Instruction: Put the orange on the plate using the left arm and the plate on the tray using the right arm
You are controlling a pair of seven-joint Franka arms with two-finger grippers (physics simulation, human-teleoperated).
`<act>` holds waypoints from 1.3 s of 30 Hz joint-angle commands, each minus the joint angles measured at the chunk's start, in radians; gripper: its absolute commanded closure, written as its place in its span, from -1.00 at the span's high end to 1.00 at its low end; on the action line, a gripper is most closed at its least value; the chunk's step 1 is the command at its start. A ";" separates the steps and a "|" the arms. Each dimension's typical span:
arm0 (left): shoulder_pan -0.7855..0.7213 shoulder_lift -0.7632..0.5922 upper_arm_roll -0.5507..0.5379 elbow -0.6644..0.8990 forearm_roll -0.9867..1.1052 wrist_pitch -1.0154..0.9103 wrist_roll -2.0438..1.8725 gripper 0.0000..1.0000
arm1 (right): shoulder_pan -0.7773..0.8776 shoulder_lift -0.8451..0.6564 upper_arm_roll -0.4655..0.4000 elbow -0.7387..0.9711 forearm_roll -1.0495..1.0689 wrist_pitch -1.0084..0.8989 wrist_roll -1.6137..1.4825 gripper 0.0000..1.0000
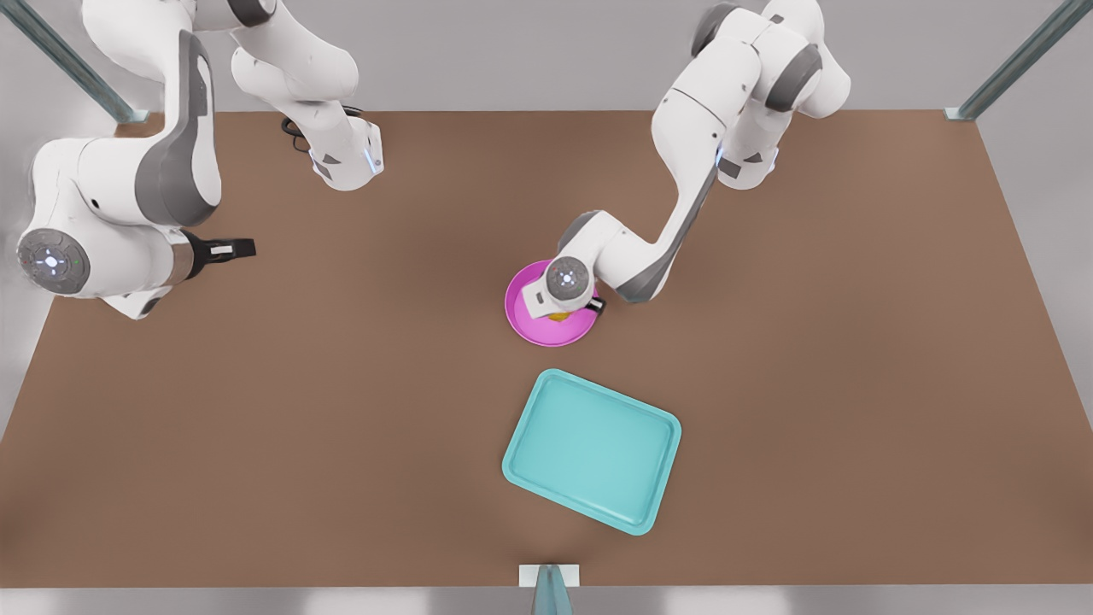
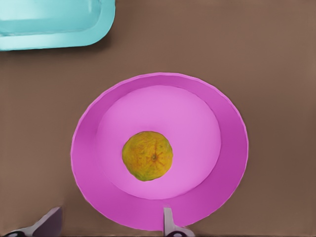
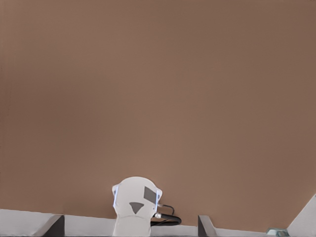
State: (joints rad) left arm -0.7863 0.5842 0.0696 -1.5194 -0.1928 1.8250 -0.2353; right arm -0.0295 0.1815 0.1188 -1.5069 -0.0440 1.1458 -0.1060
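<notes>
The orange (image 2: 147, 156) lies free in the middle of the pink plate (image 2: 217, 118), which rests on the brown table. My left gripper (image 2: 108, 226) hovers just above the plate, open, its fingertips (image 2: 168, 222) wide apart at the plate's rim and holding nothing. In the front view this arm's wrist covers most of the orange (image 1: 558, 317) and part of the plate (image 1: 523, 318). The teal tray (image 1: 592, 450) lies bare a little nearer the table's front edge, a gap of table between it and the plate. My right gripper (image 1: 237, 248) waits at the front view's far left, open.
Both arm bases (image 1: 346, 158) (image 1: 749, 166) stand at the table's back edge. Metal frame posts (image 1: 1016, 64) rise at the corners, and a bracket (image 1: 549, 576) sits at the front edge. A corner of the tray (image 2: 54, 24) lies close to the plate.
</notes>
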 commanded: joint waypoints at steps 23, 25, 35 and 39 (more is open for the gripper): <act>0.786 -0.320 -0.188 0.117 0.285 -0.539 0.338 1.00 | 0.481 0.365 0.091 -0.418 0.452 1.244 0.497 1.00; 0.786 -0.330 -0.180 0.119 0.282 -0.567 0.347 1.00 | 0.481 0.380 0.093 -0.418 0.452 1.250 0.497 1.00; 0.788 -0.291 -0.175 0.156 0.182 -0.515 0.353 1.00 | 0.479 0.426 0.117 -0.412 0.449 1.263 0.486 1.00; 0.788 -0.290 -0.175 0.156 0.181 -0.516 0.353 1.00 | 0.479 0.426 0.117 -0.412 0.444 1.258 0.454 0.32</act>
State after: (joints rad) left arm 0.0012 0.2958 -0.1056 -1.3643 -0.0094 1.3125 0.0722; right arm 0.4489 0.6090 0.2363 -1.9194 0.4089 2.4022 0.3180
